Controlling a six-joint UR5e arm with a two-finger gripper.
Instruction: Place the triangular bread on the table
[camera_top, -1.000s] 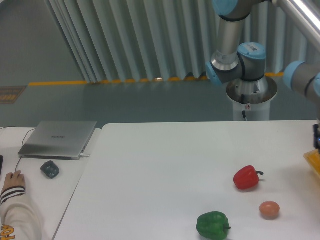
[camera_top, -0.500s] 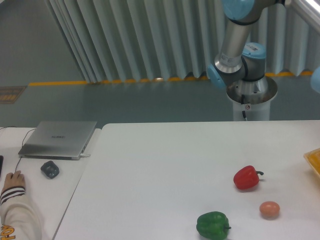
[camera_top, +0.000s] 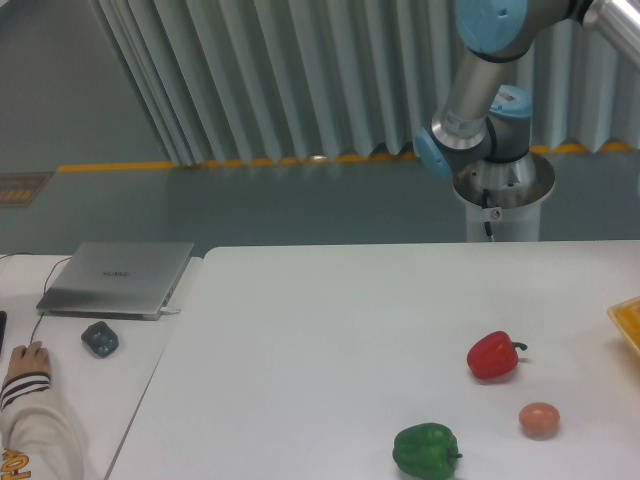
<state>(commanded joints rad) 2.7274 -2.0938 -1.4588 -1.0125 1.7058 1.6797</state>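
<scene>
At the far left edge, a person's hand (camera_top: 27, 357) in a cream sleeve with dark striped cuff rested on the adjoining white desk (camera_top: 100, 380). Just to its right lay a small dark grey computer mouse. Behind it sat a closed silver laptop (camera_top: 118, 277), lid down, with a thin cable running from its left side.

The large white rectangular tabletop (camera_top: 320, 360) occupied the centre and right of the view. On its front right portion lay three items, all apart from one another: a glossy green bell pepper (camera_top: 426, 450) nearest the front edge, a glossy red bell pepper (camera_top: 493, 355) further back and to the right, and a small round orange-pink ball (camera_top: 539, 419) between them to the right.

At the right edge of the frame, a yellow-orange flat object (camera_top: 628, 322) was cut off by the picture border; its nature could not be determined.

Behind the tabletop stood the robot arm's silver base (camera_top: 503, 195), with grey links and light blue joint caps (camera_top: 495, 25) rising out of the top right corner.

The gripper was outside the view, so its state could not be told. The triangular bread was likewise not visible anywhere on the tabletop.
</scene>
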